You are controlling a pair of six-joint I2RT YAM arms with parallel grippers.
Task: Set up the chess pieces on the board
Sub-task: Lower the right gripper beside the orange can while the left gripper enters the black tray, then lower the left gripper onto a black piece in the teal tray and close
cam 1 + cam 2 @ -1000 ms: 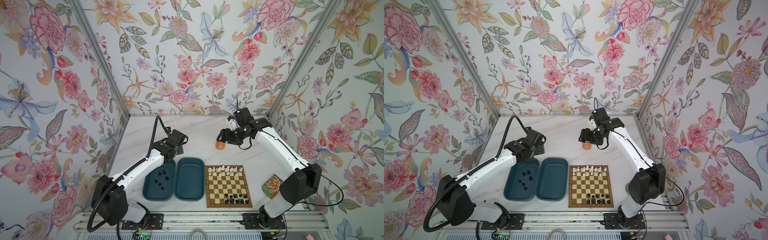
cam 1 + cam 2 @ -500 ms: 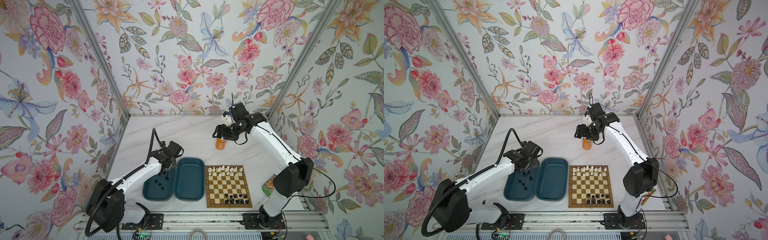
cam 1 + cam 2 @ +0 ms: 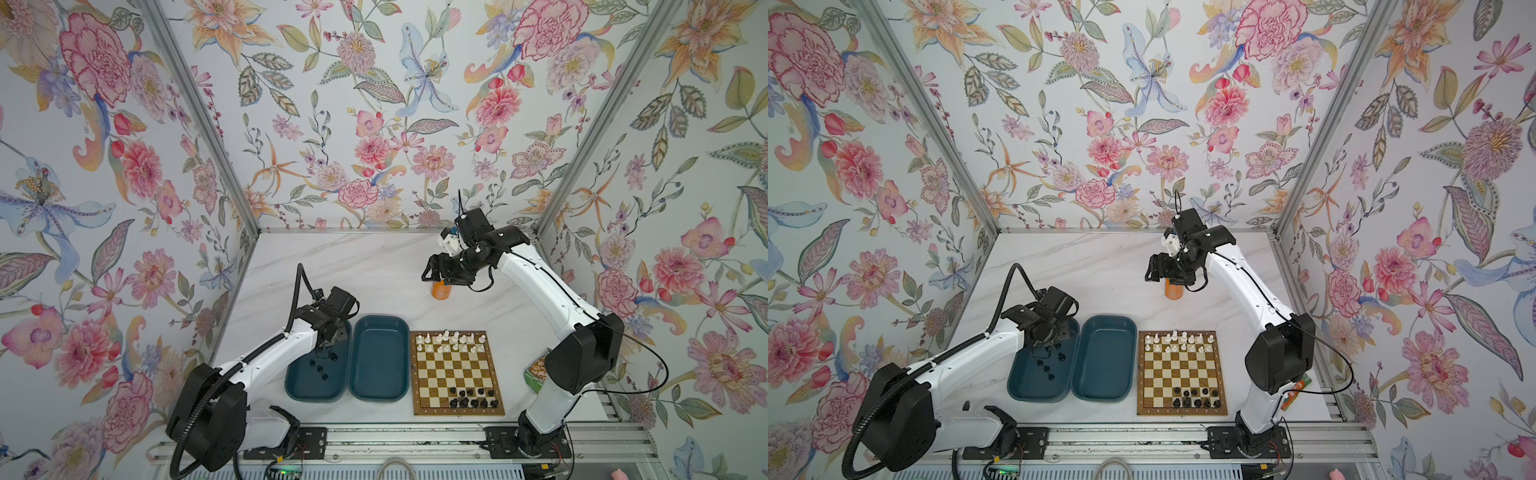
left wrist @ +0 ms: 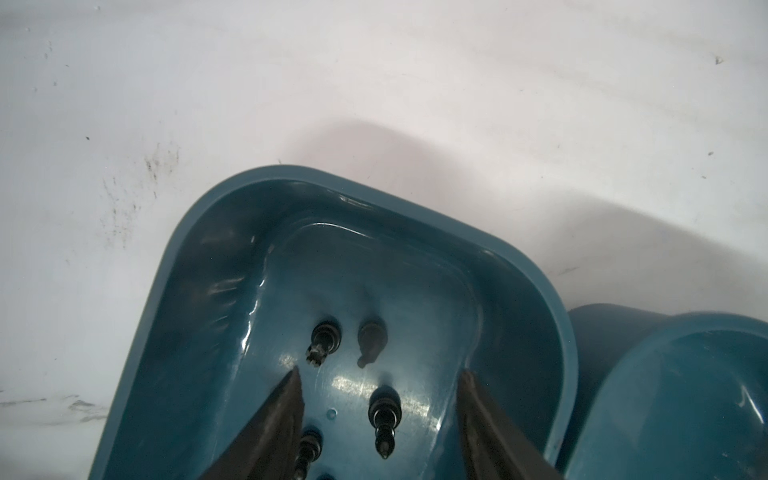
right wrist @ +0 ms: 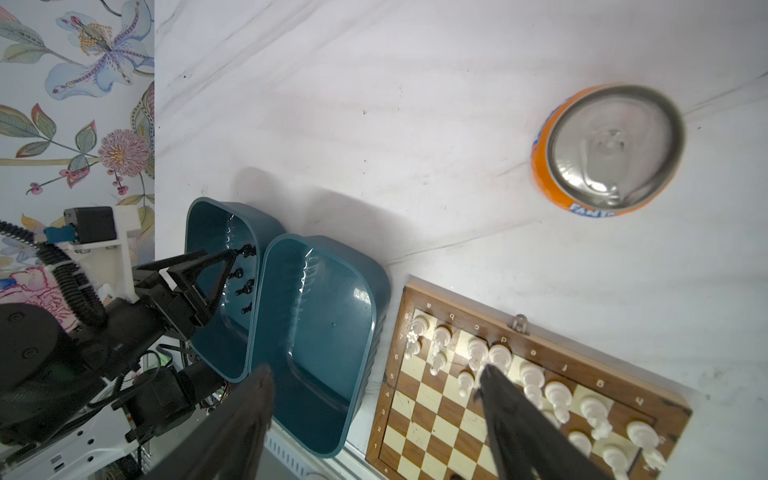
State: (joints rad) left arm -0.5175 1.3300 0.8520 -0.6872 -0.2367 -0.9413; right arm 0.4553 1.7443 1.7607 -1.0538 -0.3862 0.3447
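- The left white-and-black robot arm (image 3: pixel 266 357) leans forward from its large black shoulder joint (image 3: pixel 212 419) at the near edge and reaches toward the middle.
- Its black wrist (image 3: pixel 326 318) bends over, so the left black parallel gripper (image 4: pixel 381 371) points steeply downward.
- This gripper's two dark tapered fingers (image 4: pixel 286 415) stand apart, with nothing clamped between them.
- The right white-and-black robot arm (image 3: pixel 540 282) arches high from its base, reaching far back and inward.
- The right black parallel gripper (image 5: pixel 374 370) hangs in the air, facing down, its dark fingers (image 5: pixel 511 415) spread wide and holding nothing.
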